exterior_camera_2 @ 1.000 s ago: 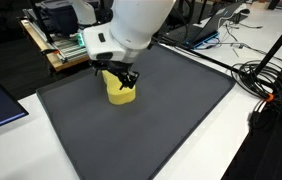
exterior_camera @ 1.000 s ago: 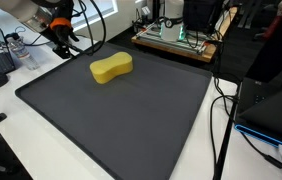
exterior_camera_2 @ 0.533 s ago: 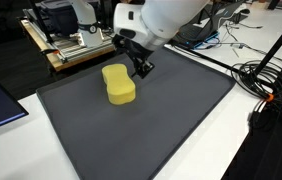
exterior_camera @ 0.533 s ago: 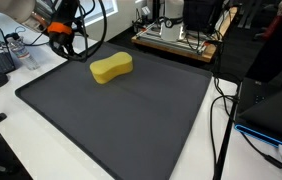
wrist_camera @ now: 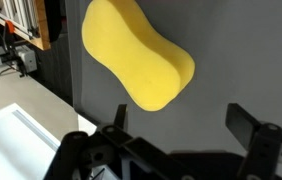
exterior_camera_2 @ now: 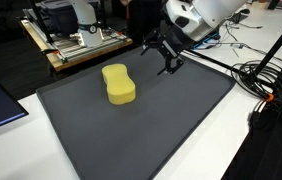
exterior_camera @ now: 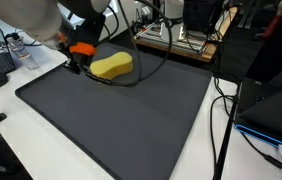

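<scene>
the yellow sponge (exterior_camera_2: pixel 119 84) lies flat on the dark mat (exterior_camera_2: pixel 131 140), toward the mat's far side, with nothing else on it. it looks like a soft foam block, rounded at both ends and pinched in at the middle, so you can expect it to be very light, squashy and a little springy. the surface seems dull and grippy rather than slick, and it should not break if it is squeezed.

the narrow middle looks like the best place to take hold, one finger on each long side, since the wide ends may bulge out of the grip. press gently; foam gives way before it holds.

your gripper (exterior_camera_2: pixel 161 58) hangs in the air beside the sponge, apart from it, with its jaws spread wide and nothing between them. in the wrist view the sponge (wrist_camera: pixel 139 62) sits ahead of the two fingers (wrist_camera: pixel 243 122), not between them.

beyond the mat you have a separate wooden-topped stand with metal equipment on it, and loose cables (exterior_camera_2: pixel 266 80) on the white table (exterior_camera: pixel 11 130).
</scene>
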Robot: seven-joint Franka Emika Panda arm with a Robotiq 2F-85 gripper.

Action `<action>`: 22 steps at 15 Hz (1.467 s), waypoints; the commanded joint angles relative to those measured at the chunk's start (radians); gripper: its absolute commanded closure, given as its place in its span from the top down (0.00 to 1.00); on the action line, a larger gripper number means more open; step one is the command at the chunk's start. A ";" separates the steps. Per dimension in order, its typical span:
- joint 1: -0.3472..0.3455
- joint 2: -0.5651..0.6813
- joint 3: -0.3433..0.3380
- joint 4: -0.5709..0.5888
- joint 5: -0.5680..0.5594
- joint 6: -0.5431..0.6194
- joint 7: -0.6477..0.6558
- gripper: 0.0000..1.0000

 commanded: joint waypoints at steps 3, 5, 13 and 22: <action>0.111 -0.045 0.004 -0.124 -0.169 0.123 -0.140 1.00; 0.130 -0.068 0.013 -0.199 -0.198 0.170 -0.217 1.00; 0.135 -0.242 0.064 -0.561 -0.330 0.408 -0.473 1.00; 0.126 -0.517 0.149 -0.970 -0.356 0.454 -0.480 1.00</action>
